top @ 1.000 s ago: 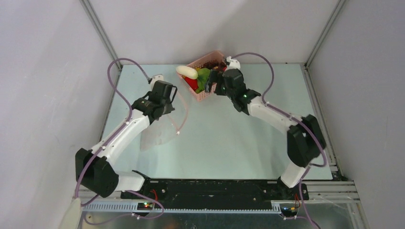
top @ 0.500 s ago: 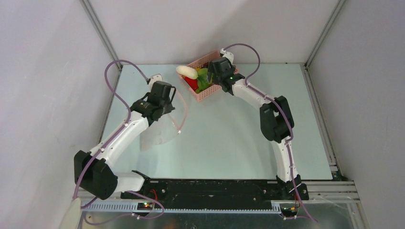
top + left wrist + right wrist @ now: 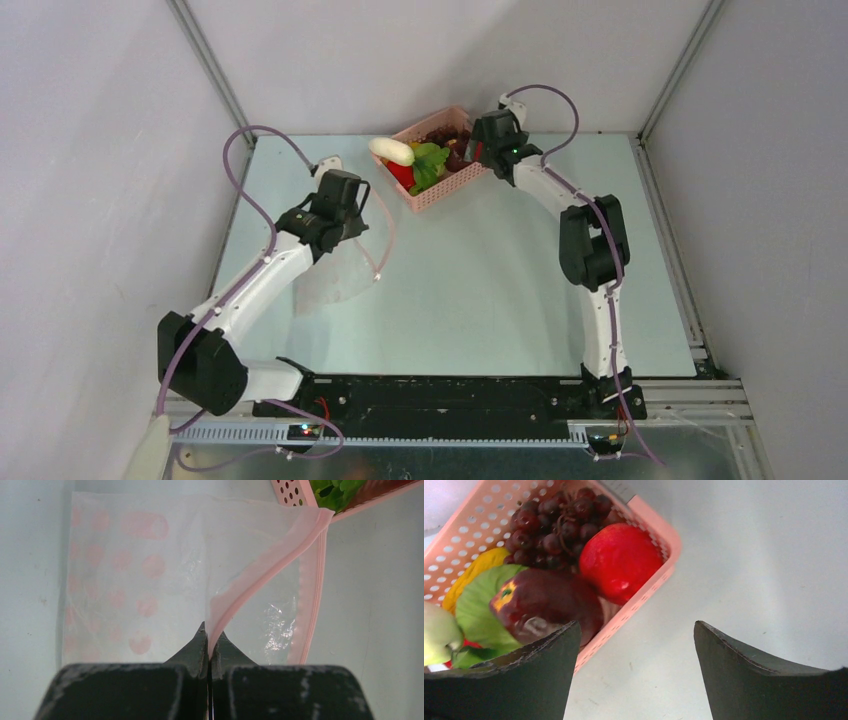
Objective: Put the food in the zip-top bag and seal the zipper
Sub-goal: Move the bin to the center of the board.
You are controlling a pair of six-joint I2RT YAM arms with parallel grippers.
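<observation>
The clear zip-top bag with pale-pink dots lies at the table's left. My left gripper is shut on its pink zipper strip and lifts one lip of the mouth. The food sits in the pink basket: a white oblong piece, a red piece, a green leaf, dark maroon grapes, a maroon piece and a yellow piece. My right gripper is open and empty beside the basket's right corner.
The pink slatted basket stands at the back centre, near the rear wall. Enclosure walls and metal frame posts bound the table on three sides. The arms' purple cables loop above both wrists.
My right arm has stretched out and its gripper has swung from over the basket's middle to its right corner. The left gripper still holds the bag's zipper edge, nearly unmoved.
</observation>
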